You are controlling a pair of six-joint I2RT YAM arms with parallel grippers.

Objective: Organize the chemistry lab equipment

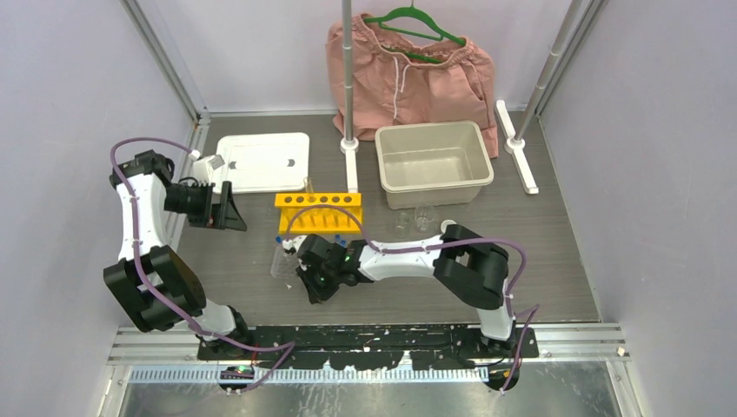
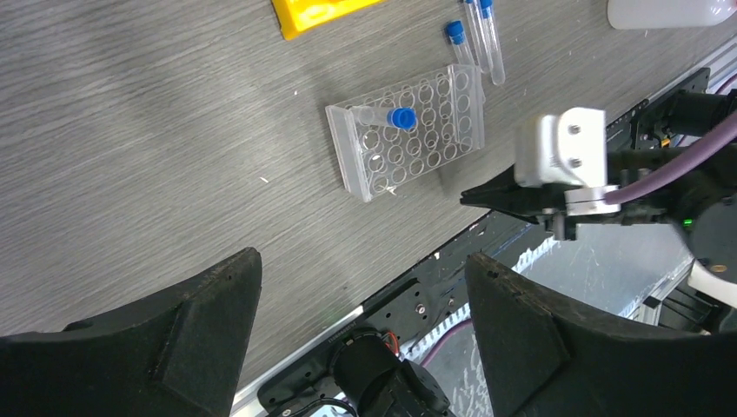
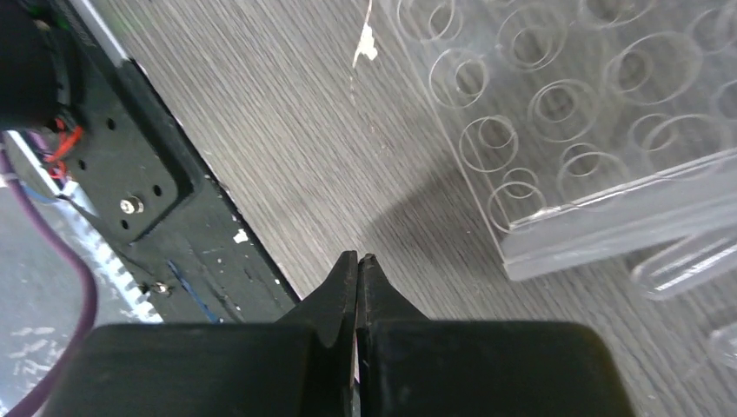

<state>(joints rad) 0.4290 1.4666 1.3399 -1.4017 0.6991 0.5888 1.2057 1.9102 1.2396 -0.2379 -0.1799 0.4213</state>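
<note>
The yellow holed rack (image 1: 318,211) stands mid-table. Just in front of it lies a clear plastic tray (image 1: 283,259) with rows of holes, also in the left wrist view (image 2: 408,130) and the right wrist view (image 3: 574,113). One blue-capped tube (image 2: 388,116) lies across the tray's top. Three more tubes (image 2: 487,39) lie on the table beside it. Small clear beakers (image 1: 417,217) stand right of the rack. My right gripper (image 1: 315,291) (image 3: 358,257) is shut on nothing, low over the table just near of the tray. My left gripper (image 1: 233,208) (image 2: 362,256) hangs open and empty at the left.
A white flat tray (image 1: 261,161) lies at the back left and a beige bin (image 1: 432,162) at the back right. Pink shorts (image 1: 408,74) hang on a green hanger behind a stand pole (image 1: 348,78). The black mounting rail (image 1: 365,339) runs along the near edge.
</note>
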